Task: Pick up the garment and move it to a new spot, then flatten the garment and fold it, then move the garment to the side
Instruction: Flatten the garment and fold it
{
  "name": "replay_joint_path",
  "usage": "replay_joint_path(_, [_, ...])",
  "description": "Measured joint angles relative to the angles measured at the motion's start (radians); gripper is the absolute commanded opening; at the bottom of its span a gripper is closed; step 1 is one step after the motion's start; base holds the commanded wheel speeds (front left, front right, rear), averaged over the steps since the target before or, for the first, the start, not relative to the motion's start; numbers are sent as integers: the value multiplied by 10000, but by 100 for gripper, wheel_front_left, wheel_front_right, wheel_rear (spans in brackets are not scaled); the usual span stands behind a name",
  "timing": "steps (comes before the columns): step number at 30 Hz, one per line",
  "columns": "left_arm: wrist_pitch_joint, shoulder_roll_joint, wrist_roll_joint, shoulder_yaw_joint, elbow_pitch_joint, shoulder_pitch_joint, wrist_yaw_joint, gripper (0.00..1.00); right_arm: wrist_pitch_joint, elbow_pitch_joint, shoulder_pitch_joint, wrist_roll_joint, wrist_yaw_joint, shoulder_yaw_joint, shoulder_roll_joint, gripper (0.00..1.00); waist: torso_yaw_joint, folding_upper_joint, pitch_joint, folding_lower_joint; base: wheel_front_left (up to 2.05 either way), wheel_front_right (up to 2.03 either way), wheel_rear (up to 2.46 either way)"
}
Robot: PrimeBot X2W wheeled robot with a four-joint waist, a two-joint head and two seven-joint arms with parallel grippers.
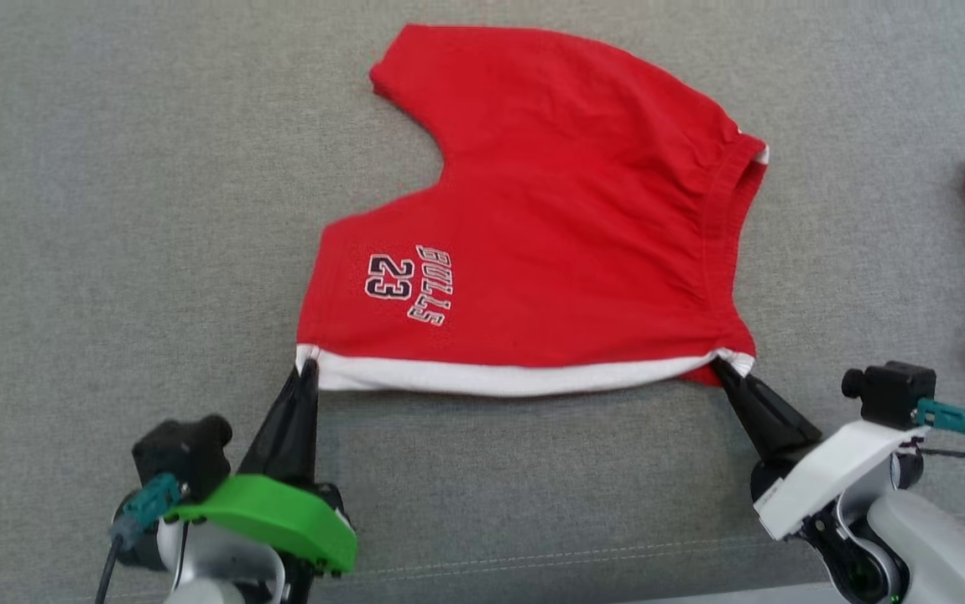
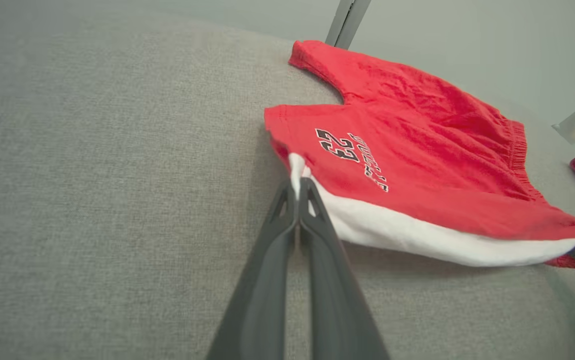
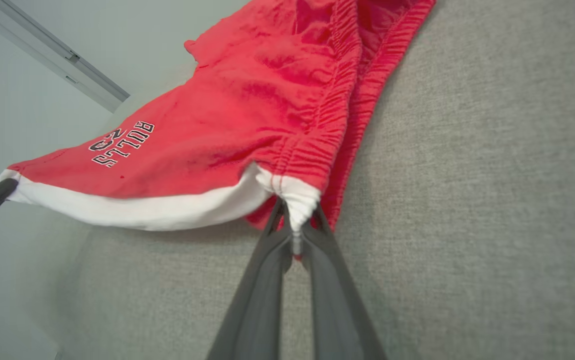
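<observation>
Our left gripper (image 1: pixel 307 367) clamps the shorts (image 1: pixel 550 235) by a white-edged corner, and our right gripper (image 1: pixel 718 362) pinches the waistband end. We see them stretched between both, just ahead on the grey surface (image 1: pixel 113 210).

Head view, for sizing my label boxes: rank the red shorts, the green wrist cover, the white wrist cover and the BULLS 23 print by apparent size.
1. Red shorts.
2. Green wrist cover and white wrist cover: they look alike, both nearer the camera, so unranked.
3. BULLS 23 print.
</observation>
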Motion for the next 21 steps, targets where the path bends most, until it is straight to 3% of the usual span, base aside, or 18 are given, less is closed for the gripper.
replay_joint_path(3, [591, 314, -54, -134, -1070, 952, 493, 0, 0, -12, 569, -67, 0, -128, -146, 0, 145, 0, -199, 0, 0, 0, 0])
replay_joint_path(9, [1396, 527, -437, -389, -2092, 2146, 982, 0, 59, -111, 1601, 29, 0, -307, -339, 0, 470, 0, -498, 0, 0, 0, 0])
replay_joint_path(21, [2353, 1168, -1014, -468, -3229, 3340, 1220, 0, 686, -560, 3205, -276, 8, -1507, -199, 0, 512, 0, -615, 0, 0, 0, 0])
